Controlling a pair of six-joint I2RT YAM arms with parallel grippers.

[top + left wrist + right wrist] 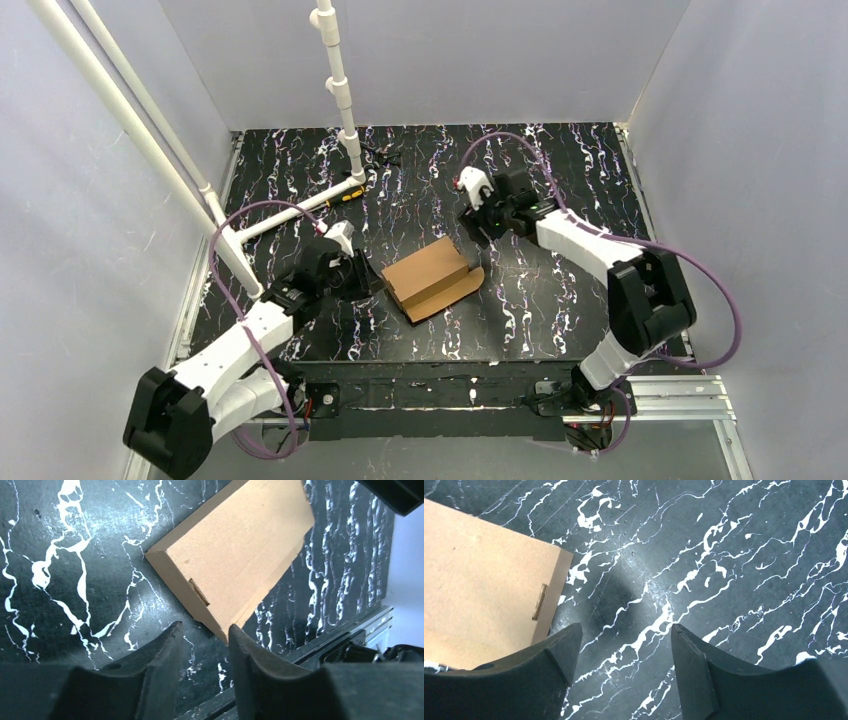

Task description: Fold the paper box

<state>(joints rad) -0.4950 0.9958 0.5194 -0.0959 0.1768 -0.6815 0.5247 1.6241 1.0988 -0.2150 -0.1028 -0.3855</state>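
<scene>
Paper box point(432, 278) lies closed on the black marbled table point(560, 160), about mid-table between the two arms, set slantwise to the table edges. In the top view a lower layer of cardboard pokes out along its near and right-hand edges. Left gripper point(204, 630): jaws parted by a narrow gap, table and a corner of the box showing in that gap, nothing grasped. One corner of the box sits just off the tip of one left finger point(245, 655); cannot tell whether the two touch. The box side wall facing this camera carries a small slot with a tab seated in it point(199, 591); the top face is flat and plain brown. Right gripper point(624, 630): jaws spread wide, released, bare table between them and its shadow on the surface below. From the right wrist the box fills the left of the view, clear of the fingers, with a second slot point(540, 601) near its edge. In the top view the right gripper hangs beyond the far right corner of the box, apart from it. White pipe frame point(340, 90) stands at far left; a black-and-yellow screwdriver point(345, 197) lies by its foot, well apart from the box.
</scene>
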